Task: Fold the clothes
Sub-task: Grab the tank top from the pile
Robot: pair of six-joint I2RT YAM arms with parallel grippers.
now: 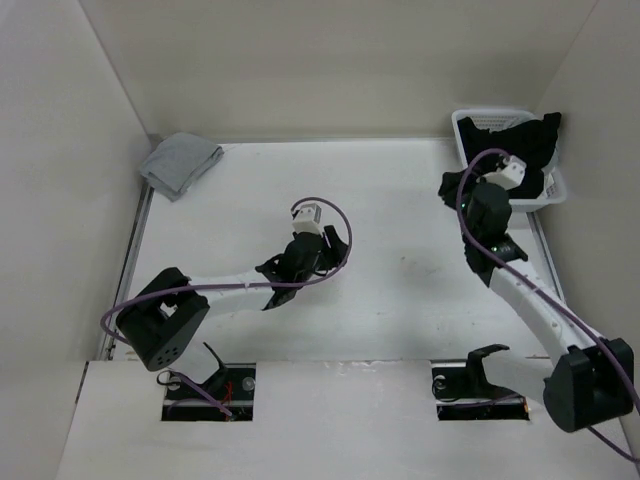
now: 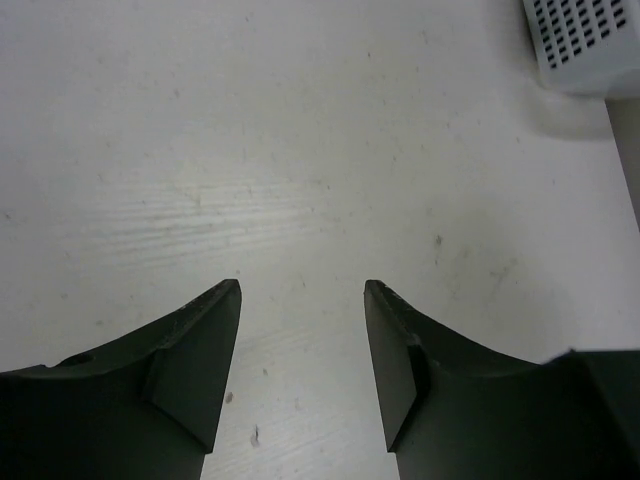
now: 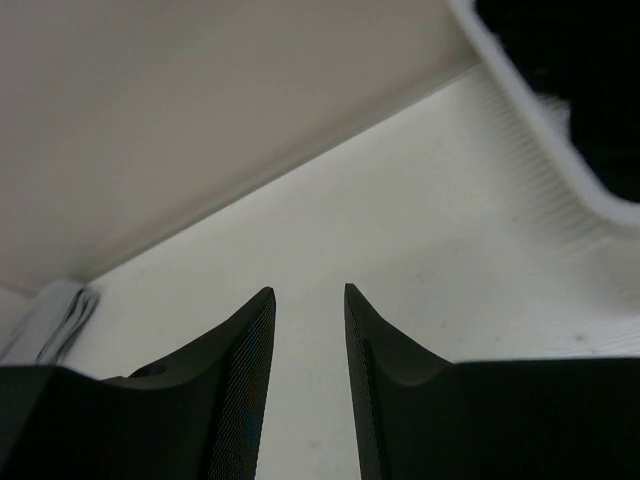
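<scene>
The clothes (image 1: 527, 138), a black garment, lie heaped in a white basket (image 1: 478, 120) at the table's far right corner and spill over its rim. In the right wrist view the black fabric (image 3: 585, 70) shows behind the basket rim (image 3: 545, 122). My right gripper (image 1: 450, 190) hovers just left of the basket, open (image 3: 308, 292), with only bare table between its fingers. Near the table's middle, my left gripper (image 1: 338, 248) is half open over bare white surface and holds nothing.
A folded light grey cloth (image 1: 180, 163) lies at the far left corner, also visible at the edge of the right wrist view (image 3: 48, 322). The basket's perforated corner (image 2: 585, 40) shows ahead of the left gripper. Walls enclose the table on three sides.
</scene>
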